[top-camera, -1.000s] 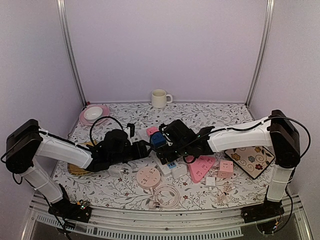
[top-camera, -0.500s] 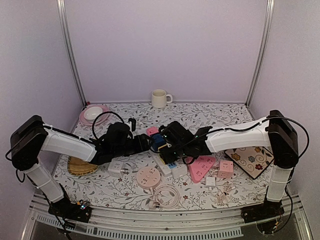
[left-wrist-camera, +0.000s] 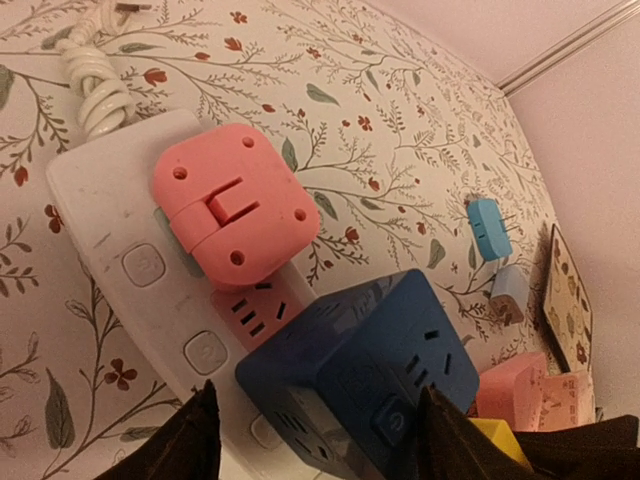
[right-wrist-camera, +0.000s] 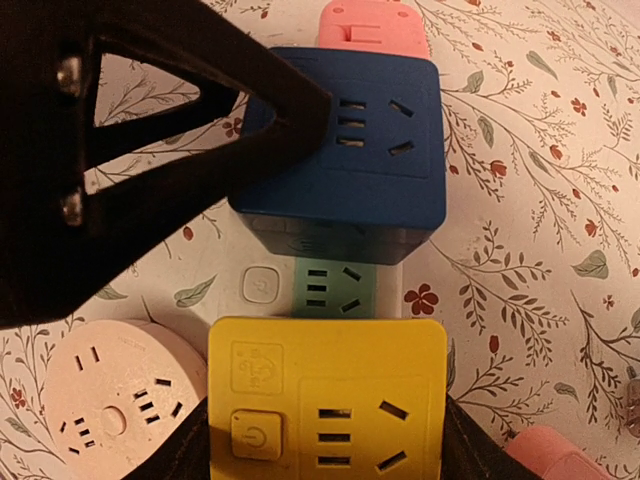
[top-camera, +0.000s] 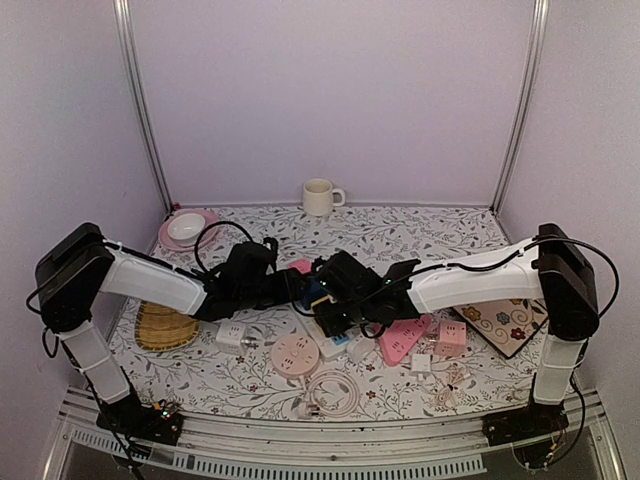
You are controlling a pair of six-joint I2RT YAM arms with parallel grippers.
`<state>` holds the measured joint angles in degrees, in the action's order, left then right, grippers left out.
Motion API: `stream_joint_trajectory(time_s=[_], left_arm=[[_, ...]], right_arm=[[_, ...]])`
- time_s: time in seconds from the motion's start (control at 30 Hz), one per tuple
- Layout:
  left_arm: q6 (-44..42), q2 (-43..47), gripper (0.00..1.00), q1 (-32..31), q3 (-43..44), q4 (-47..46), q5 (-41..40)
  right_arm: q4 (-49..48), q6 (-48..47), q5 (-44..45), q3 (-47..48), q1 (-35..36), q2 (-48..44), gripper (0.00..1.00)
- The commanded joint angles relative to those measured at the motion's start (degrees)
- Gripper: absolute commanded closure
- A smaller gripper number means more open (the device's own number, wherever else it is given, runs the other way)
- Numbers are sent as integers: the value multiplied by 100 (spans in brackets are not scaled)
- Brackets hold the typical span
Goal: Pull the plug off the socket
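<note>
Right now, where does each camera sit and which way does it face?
Top external: above and behind the bases, looking down across the table; both arms show whole, left gripper and right gripper meeting mid-table.
Left wrist: on the left arm, looking past its own fingers at the blue cube and pink cube on the white power strip.
Right wrist: on the right arm, looking down at the yellow cube between its fingers; the left gripper intrudes upper left.
Shared: both wrist views show the blue and pink cubes.
</note>
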<state>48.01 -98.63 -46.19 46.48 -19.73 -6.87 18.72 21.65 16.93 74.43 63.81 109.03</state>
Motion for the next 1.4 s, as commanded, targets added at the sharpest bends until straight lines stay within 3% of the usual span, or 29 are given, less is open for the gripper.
stream_joint_trajectory(time_s=[0.0, 1.37], left_arm=[[-131, -133, 33, -180, 36, 238, -283], [99, -488, 32, -542, -323, 404, -750]], right_arm=[[0, 66, -66, 150, 209, -265, 71], [62, 158, 616, -46, 339, -1403, 72]])
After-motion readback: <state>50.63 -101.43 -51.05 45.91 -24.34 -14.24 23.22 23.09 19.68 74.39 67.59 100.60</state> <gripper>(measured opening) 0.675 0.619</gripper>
